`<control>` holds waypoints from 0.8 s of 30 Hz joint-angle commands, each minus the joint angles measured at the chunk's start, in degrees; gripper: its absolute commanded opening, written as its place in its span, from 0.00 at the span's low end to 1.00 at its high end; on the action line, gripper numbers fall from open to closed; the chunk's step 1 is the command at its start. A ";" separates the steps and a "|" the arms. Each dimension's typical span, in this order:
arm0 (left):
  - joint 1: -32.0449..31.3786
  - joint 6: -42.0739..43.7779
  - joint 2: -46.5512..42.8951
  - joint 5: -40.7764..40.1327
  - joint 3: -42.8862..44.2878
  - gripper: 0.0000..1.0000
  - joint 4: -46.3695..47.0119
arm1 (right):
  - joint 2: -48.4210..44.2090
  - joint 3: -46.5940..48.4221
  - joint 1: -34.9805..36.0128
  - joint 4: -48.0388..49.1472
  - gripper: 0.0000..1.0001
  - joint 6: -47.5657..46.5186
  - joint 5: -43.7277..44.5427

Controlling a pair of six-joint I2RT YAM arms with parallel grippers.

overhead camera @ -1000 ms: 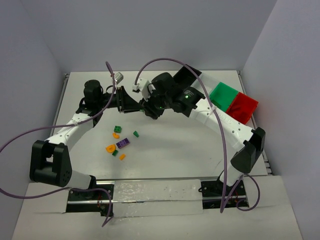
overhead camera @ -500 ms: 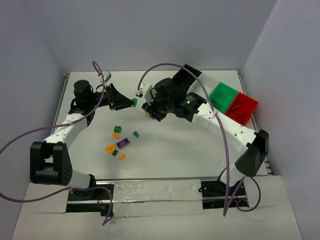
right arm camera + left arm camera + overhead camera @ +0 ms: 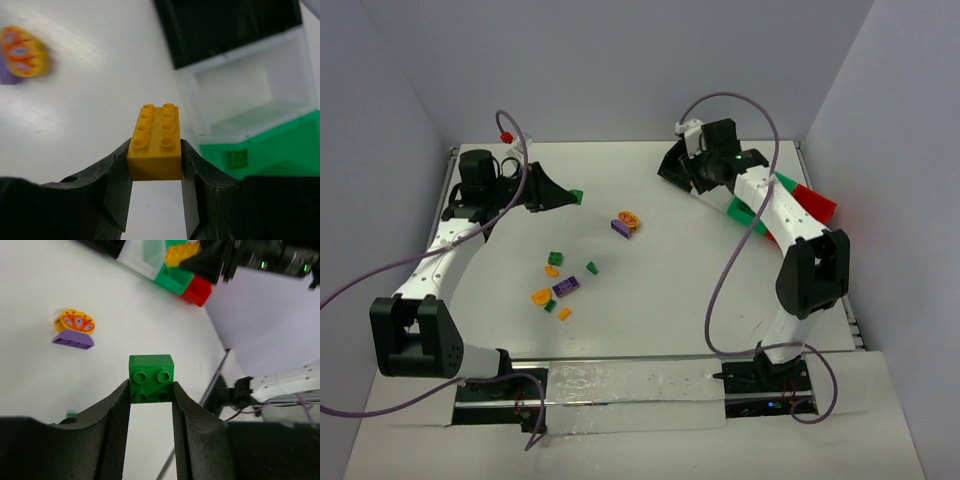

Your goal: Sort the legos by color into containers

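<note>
My left gripper [image 3: 151, 388] is shut on a small green four-stud lego [image 3: 151, 378], held above the table's back left [image 3: 577, 196]. My right gripper [image 3: 156, 152] is shut on an orange eight-stud lego [image 3: 156, 145] in front of the containers. The black bin [image 3: 225, 30], white bin [image 3: 245, 95] and green bin [image 3: 272, 145] stand in a row; the red bin [image 3: 815, 202] ends it. In the top view the right gripper [image 3: 673, 170] covers the black and white bins. An orange printed piece on a purple brick [image 3: 625, 223] lies mid-table.
Several loose legos lie at the left centre: three green [image 3: 591, 267], one purple [image 3: 567, 287] and three orange [image 3: 565, 313]. The side walls stand close to the table's left and right edges.
The two grippers have drawn apart from the table's middle. The left went back-left with the green lego, the right swung right to the bins with the orange one. The orange-and-purple piece now lies uncovered.
</note>
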 commanded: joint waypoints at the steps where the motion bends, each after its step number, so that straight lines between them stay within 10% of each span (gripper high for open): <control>1: -2.35 11.25 -3.78 -6.82 2.30 0.00 -8.03 | 3.98 5.86 -6.11 3.12 0.00 0.26 1.98; 18: -9.12 16.89 -4.20 -14.04 2.70 0.00 -11.14 | 24.22 21.62 -12.23 5.49 0.17 -0.39 8.31; 24: -9.36 17.04 -3.85 -14.34 3.09 0.00 -11.45 | 26.29 25.92 -12.30 3.59 0.59 -0.32 10.13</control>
